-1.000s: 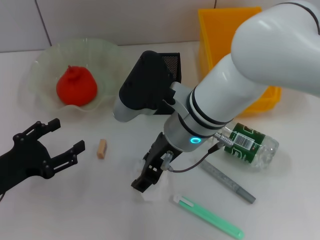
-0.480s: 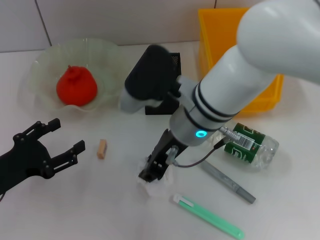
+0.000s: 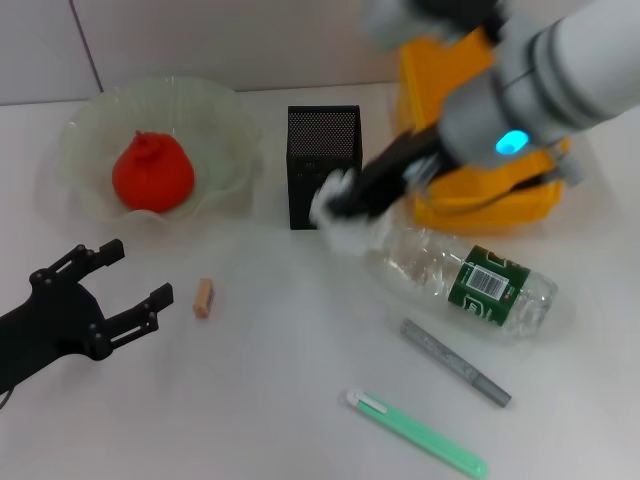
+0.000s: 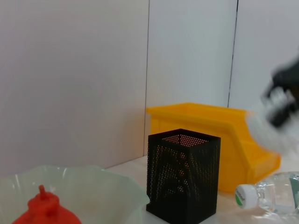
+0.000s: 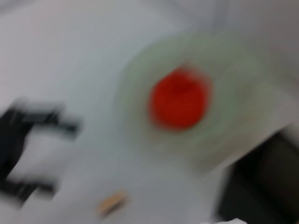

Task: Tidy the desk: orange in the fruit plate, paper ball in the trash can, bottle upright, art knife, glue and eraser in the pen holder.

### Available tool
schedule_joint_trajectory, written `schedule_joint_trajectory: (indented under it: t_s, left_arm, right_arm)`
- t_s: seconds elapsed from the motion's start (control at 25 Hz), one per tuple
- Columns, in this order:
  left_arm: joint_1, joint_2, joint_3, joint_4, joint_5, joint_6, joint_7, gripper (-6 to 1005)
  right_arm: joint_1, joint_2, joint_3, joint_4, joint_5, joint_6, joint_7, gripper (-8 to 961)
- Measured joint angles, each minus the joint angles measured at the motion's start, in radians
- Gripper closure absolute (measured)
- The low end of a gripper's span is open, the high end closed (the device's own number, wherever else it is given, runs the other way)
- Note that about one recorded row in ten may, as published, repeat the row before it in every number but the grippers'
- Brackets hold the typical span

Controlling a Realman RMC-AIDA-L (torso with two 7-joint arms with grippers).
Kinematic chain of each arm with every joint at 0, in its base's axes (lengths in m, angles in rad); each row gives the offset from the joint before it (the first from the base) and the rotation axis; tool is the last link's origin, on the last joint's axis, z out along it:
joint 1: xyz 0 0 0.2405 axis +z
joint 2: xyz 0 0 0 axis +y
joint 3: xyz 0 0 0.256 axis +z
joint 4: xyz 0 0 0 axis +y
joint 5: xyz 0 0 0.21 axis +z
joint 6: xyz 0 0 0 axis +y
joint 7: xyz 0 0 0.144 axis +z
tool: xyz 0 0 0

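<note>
Motion blurs the right gripper (image 3: pixel 345 200) at centre frame, so we cannot tell exactly how its fingers sit, though they look clamped on the white paper ball (image 3: pixel 335 192), raised in front of the pen holder (image 3: pixel 323 165) and left of the yellow trash can (image 3: pixel 440 60). At lower left, the left gripper (image 3: pixel 110 280) rests with fingers apart. The orange (image 3: pixel 152 172) sits in the fruit plate (image 3: pixel 80 130), upper left.

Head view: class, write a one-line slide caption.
Right gripper carries the paper ball toward the trash can; bottle lies toppled.
</note>
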Motion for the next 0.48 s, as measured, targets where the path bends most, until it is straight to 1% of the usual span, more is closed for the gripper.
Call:
schedule_joint_trajectory:
  t_s: [0.12,0.28,0.36,0.48]
  left_arm:
    - [-0.004,0.0,0.0,-0.01,0.0,0.0,0.004,143]
    - [-0.009,0.0,0.0,-0.021,0.0,-0.002,0.015,143]
    - [-0.009,0.0,0.0,-0.022,0.0,-0.003,0.015,142]
    - [-0.009,0.0,0.0,-0.022,0.0,-0.002,0.015,142]
  right_arm:
    - [-0.047,0.0,0.127,-0.103,-0.003,0.001,-0.014,680]
    - [-0.062,-0.001,0.264,-0.136,-0.008,0.015,-0.044,697]
    - [-0.069,-0.001,0.305,-0.134,-0.024,0.037,-0.057,712]
    - [-0.081,-0.001,0.333,-0.115,-0.071,0.087,-0.075,734]
